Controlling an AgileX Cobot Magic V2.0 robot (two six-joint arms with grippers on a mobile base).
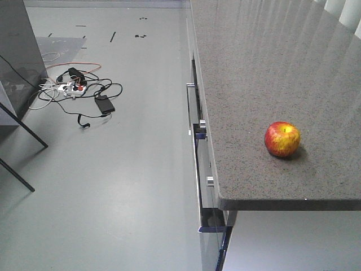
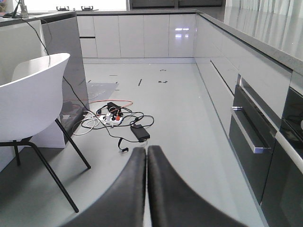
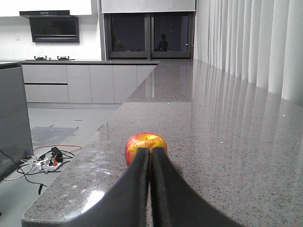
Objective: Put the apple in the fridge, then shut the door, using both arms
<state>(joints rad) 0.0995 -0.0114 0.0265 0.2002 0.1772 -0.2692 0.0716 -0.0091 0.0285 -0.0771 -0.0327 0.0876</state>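
Near the front edge of the speckled grey stone countertop sits the round red-yellow apple, open surface all round; left gripper and right gripper both clenched, fingers pressed together.

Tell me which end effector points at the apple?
The right end effector: the apple sits on the counter straight ahead of it. The left end effector faces floor cables instead.
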